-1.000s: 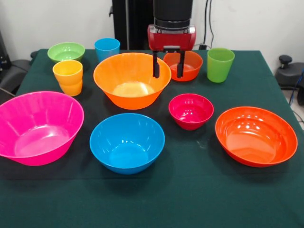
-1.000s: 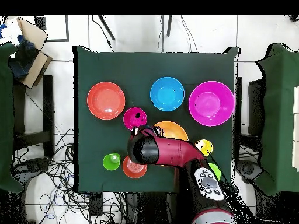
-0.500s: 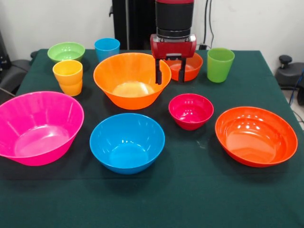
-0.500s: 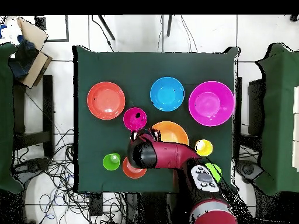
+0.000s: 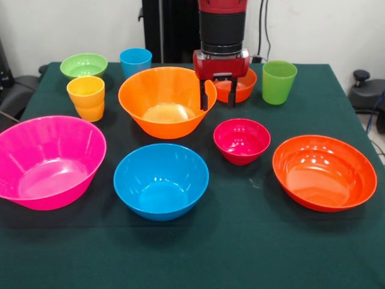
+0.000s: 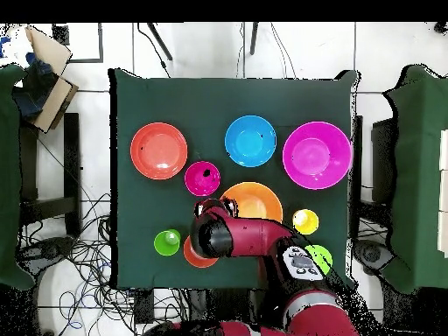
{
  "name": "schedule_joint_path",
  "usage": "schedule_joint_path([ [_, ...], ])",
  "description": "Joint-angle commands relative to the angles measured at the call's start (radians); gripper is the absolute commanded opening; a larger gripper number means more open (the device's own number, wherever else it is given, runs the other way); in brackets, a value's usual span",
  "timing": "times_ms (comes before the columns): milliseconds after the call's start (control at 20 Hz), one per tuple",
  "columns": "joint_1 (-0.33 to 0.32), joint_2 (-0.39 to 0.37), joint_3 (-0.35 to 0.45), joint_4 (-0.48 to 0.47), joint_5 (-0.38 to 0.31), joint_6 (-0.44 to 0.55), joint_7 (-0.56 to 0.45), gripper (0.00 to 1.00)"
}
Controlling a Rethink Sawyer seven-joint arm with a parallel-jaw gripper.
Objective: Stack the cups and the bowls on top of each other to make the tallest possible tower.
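Note:
My gripper [image 5: 218, 99] is open and empty. It hangs between the big orange bowl [image 5: 167, 101] and the small orange-red bowl [image 5: 243, 84], one finger by the orange bowl's right rim. The small magenta bowl [image 5: 242, 140] stands just in front of it. The green cup [image 5: 279, 81] is at the right, the blue cup [image 5: 135, 62] and the small green bowl [image 5: 83, 65] at the back left, two stacked yellow-orange cups [image 5: 86, 97] in front of them. The big pink bowl [image 5: 48, 159], the medium blue bowl [image 5: 161, 179] and the wide red-orange bowl [image 5: 324, 171] stand in the front row. Nothing else is stacked.
The table wears a dark green cloth [image 5: 240, 253]. In the overhead view the arm [image 6: 254, 238] covers the blue cup and most of the small orange-red bowl [image 6: 190, 256]. Chairs stand at both sides, and cables lie on the floor.
The gripper has shifted a little right in the front view and come down slightly, staying open. No bowl or cup has moved.

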Motion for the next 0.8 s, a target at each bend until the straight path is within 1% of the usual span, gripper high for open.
schedule_joint_path([
  [50,-0.02,0.061,0.089,-0.002,-0.082,-0.074,0.103,1.0],
  [300,-0.028,0.065,0.093,-0.007,-0.094,-0.071,0.103,1.0],
  [550,-0.026,0.051,0.093,0.002,-0.09,-0.058,0.111,1.0],
  [800,-0.013,-0.014,0.088,0.039,-0.064,-0.017,0.124,1.0],
])
